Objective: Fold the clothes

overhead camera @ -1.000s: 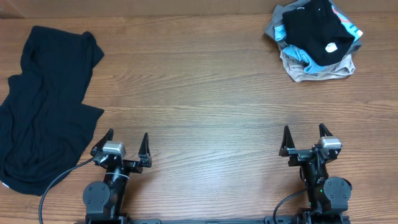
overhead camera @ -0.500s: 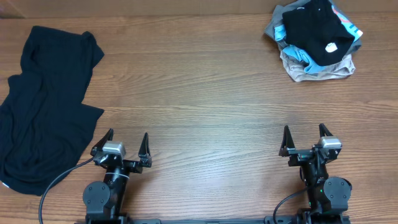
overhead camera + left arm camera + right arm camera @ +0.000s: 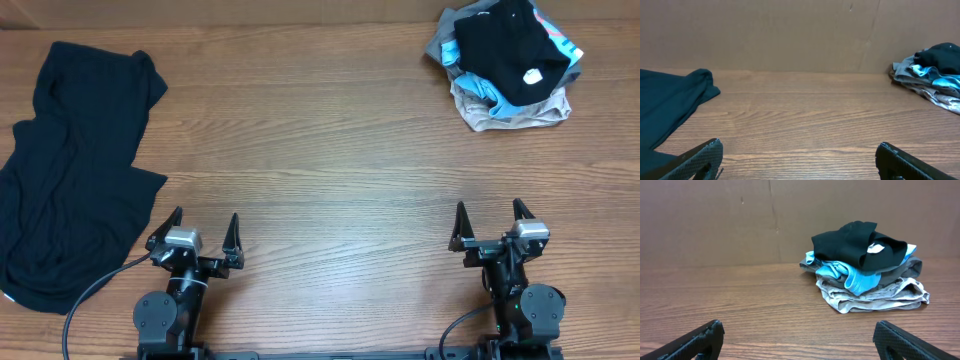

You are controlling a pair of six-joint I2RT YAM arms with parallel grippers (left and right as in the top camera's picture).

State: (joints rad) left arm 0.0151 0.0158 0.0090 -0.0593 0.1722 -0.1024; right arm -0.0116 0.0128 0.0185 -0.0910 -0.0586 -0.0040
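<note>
A large dark garment [image 3: 75, 165] lies spread and rumpled at the table's left side; its edge shows in the left wrist view [image 3: 670, 100]. A pile of clothes [image 3: 508, 65], with a black piece on top of blue, grey and beige ones, sits at the far right; it also shows in the right wrist view [image 3: 867, 270] and at the right of the left wrist view [image 3: 935, 77]. My left gripper [image 3: 204, 232] is open and empty near the front edge, just right of the dark garment. My right gripper [image 3: 490, 222] is open and empty near the front edge, well short of the pile.
A brown cardboard wall [image 3: 790, 35] stands along the table's far edge. A black cable [image 3: 95, 285] runs from the left arm's base over the dark garment's corner. Bare wooden tabletop [image 3: 320, 150] lies between the garment and the pile.
</note>
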